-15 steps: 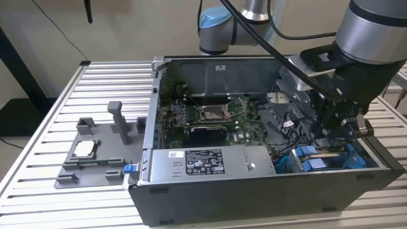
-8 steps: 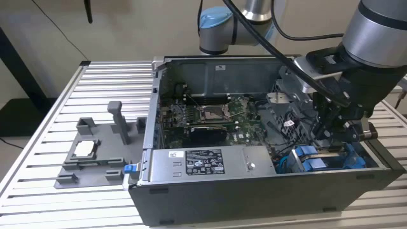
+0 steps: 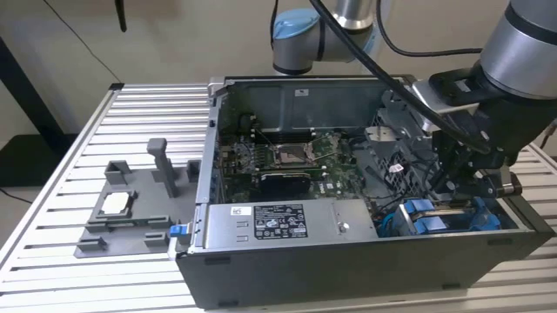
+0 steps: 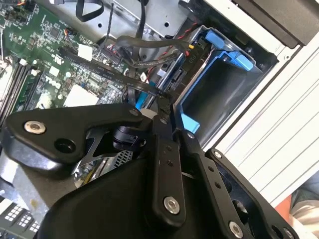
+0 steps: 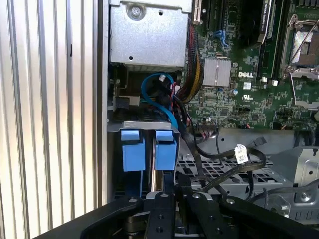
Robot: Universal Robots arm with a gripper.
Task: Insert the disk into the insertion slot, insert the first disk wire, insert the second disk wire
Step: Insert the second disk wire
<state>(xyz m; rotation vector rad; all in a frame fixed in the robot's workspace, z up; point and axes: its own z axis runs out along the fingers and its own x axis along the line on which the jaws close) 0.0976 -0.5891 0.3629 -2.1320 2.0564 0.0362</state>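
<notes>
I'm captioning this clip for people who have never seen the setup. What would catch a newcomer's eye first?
First, the open computer case on the slatted table, its green motherboard exposed. Next, the bright blue tabs at the insertion slot near the case's front corner on the exterior view's right, with the black gripper hanging just above them.

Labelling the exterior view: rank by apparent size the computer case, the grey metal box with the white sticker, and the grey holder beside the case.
1. Computer case
2. Grey metal box
3. Grey holder, though it looks close to the box.
</notes>
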